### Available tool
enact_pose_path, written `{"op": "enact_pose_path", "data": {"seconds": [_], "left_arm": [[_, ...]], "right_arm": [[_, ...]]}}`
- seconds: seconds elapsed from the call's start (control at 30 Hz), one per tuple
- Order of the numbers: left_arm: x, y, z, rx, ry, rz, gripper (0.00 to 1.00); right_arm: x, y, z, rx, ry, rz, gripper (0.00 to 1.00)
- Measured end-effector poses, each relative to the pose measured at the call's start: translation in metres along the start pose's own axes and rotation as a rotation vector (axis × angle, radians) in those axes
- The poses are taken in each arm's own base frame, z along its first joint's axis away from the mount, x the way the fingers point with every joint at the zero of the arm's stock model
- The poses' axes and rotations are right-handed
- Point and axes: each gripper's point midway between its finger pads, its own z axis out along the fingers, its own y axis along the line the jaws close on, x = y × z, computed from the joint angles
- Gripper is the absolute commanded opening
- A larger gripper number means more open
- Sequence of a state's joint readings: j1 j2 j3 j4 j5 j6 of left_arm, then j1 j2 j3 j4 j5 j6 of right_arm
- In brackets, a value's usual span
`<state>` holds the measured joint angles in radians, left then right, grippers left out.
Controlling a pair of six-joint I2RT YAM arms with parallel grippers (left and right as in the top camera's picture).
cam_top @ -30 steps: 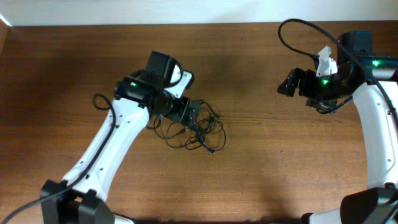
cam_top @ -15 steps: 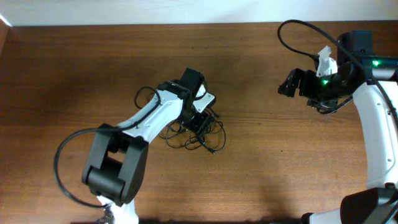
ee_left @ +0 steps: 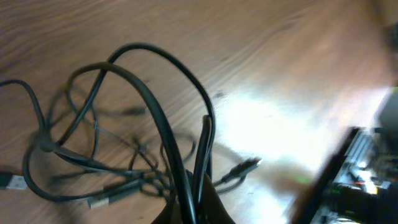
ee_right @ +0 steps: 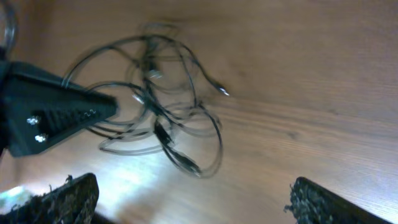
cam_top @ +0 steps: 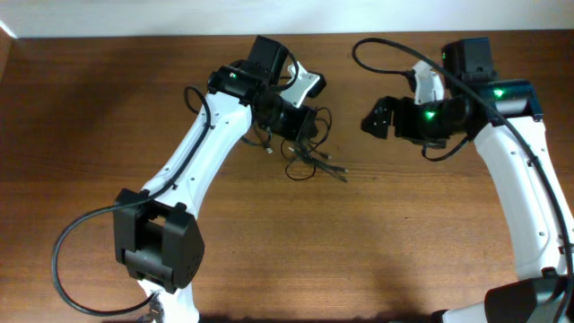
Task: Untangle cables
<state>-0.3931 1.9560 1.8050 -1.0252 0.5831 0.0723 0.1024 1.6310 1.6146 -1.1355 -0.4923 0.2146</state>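
Note:
The cables (cam_top: pixel 309 160) are a clump of thin black loops with small plug ends, at the back middle of the wooden table. My left gripper (cam_top: pixel 303 124) is shut on a few strands at the clump's upper edge; in the left wrist view the strands (ee_left: pixel 168 137) run straight into the closed jaws (ee_left: pixel 194 208). My right gripper (cam_top: pixel 377 117) stands open just right of the clump with nothing in it. In the right wrist view the cables (ee_right: pixel 163 118) lie ahead of the wide-apart fingertips (ee_right: pixel 69 198), and the left gripper (ee_right: pixel 59 115) reaches in from the left.
Thicker black arm cables arc above the right arm (cam_top: pixel 386 49) and beside the left arm (cam_top: pixel 193 99). The table's back edge meets a pale wall (cam_top: pixel 179 18) close behind both grippers. The two grippers are about a hand's width apart.
The left gripper shut on strands of the clump and dragged it up and to the right. The right arm swung left toward the clump, staying open.

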Motion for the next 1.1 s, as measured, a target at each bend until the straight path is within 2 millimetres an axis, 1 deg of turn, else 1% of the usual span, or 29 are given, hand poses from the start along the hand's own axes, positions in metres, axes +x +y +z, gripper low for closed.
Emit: {"op": "enact_pose_path", "data": {"seconds": [0.03,0.1,0.2,0.23,0.3,0.37,0.47,0.53,0.6,0.67,0.7,0.8,0.83,0.97,1.07,1.1], "left_arm": [[-0.005,-0.008,-0.003,0.035,-0.014,-0.006,0.00],[-0.011,-0.021,-0.006,0.102,-0.035,-0.021,0.00],[-0.018,-0.034,-0.009,0.183,-0.059,-0.055,0.00],[-0.022,-0.038,-0.011,0.216,-0.075,-0.059,0.00],[-0.037,-0.048,-0.023,0.323,-0.135,-0.045,0.00],[-0.050,-0.051,-0.036,0.402,-0.186,-0.053,0.00],[-0.057,-0.055,-0.054,0.509,-0.210,-0.094,0.00],[-0.065,-0.066,-0.063,0.588,-0.232,-0.075,0.00],[-0.070,-0.073,-0.070,0.629,-0.244,-0.060,0.00],[-0.076,-0.071,-0.076,0.639,-0.266,-0.064,0.00],[-0.080,-0.066,-0.081,0.640,-0.281,-0.082,0.00],[-0.099,-0.052,-0.101,0.645,-0.353,-0.105,0.00],[-0.106,-0.051,-0.108,0.653,-0.375,-0.109,0.00],[-0.129,-0.063,-0.132,0.699,-0.450,-0.079,0.00],[-0.138,-0.075,-0.149,0.747,-0.472,-0.075,0.00],[-0.142,-0.082,-0.159,0.770,-0.485,-0.065,0.00]], "right_arm": [[-0.003,0.009,0.001,-0.035,-0.009,-0.004,0.99],[-0.006,0.019,0.002,-0.071,-0.021,0.004,0.99],[-0.006,0.027,0.004,-0.103,-0.016,0.042,0.99],[-0.006,0.027,0.005,-0.106,-0.012,0.051,0.99],[-0.005,0.025,0.014,-0.118,0.015,0.080,0.98],[-0.005,0.021,0.025,-0.122,0.045,0.101,0.98],[-0.009,0.016,0.039,-0.127,0.063,0.111,0.96],[-0.013,0.014,0.047,-0.135,0.066,0.114,0.96],[-0.020,0.018,0.050,-0.168,0.047,0.100,0.96],[-0.025,0.019,0.047,-0.196,0.035,0.103,0.96],[-0.028,0.014,0.044,-0.204,0.028,0.120,0.96],[-0.034,0.002,0.038,-0.199,0.008,0.148,0.96],[-0.033,0.004,0.039,-0.203,0.011,0.142,0.96],[-0.026,0.018,0.045,-0.217,0.033,0.099,0.96],[-0.028,0.016,0.053,-0.216,0.038,0.096,0.95],[-0.032,0.014,0.058,-0.216,0.033,0.091,0.92]]}}
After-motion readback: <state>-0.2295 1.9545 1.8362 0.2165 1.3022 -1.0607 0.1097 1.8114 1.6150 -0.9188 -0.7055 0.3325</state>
